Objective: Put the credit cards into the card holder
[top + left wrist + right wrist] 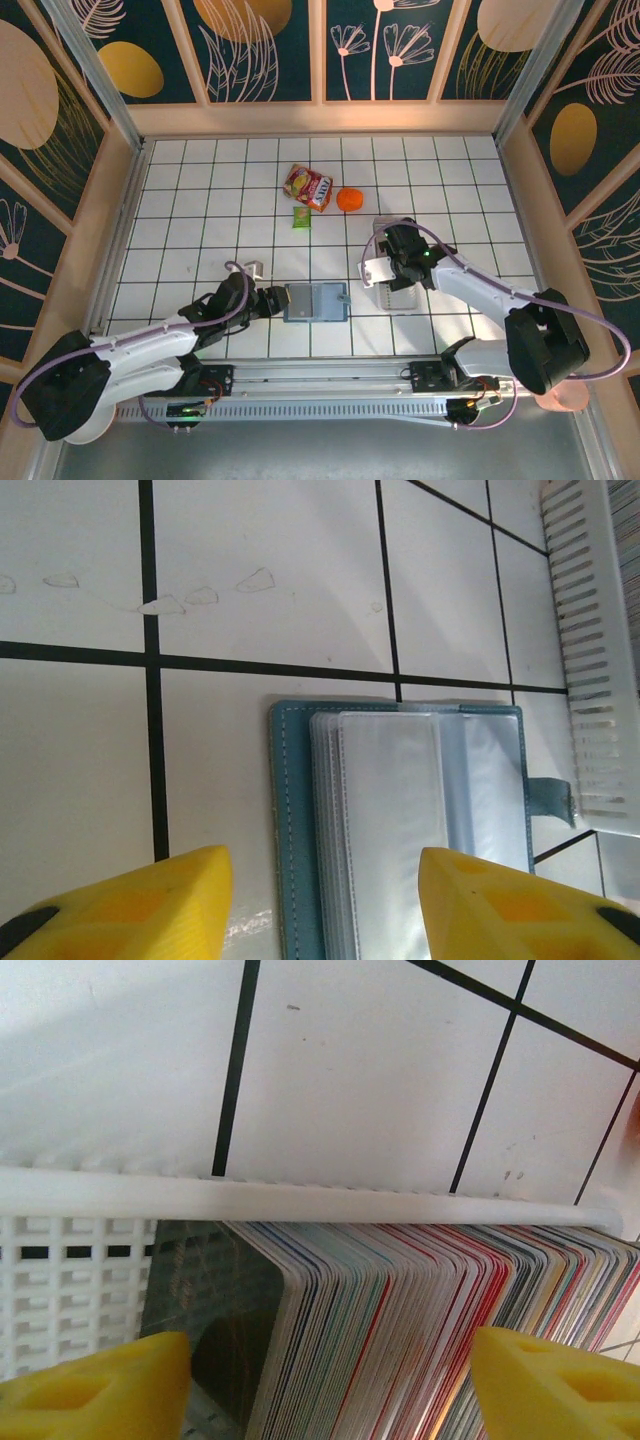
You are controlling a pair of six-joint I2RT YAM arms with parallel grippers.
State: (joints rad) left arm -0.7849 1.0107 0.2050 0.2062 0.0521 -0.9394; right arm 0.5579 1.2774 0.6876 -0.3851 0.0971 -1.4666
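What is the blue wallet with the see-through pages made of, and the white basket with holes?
The open teal-blue folding wallet looks like leather or fake leather: matte cover, stitched edge. Its clear pages look like shiny soft plastic. The white slotted basket looks like hard moulded plastic: smooth, even slots.

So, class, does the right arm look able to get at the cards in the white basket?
Probably yes. The right gripper sits above the open top of the basket with jaws apart, the cards stand on edge beneath it, and nothing covers them. They are tightly packed, though.
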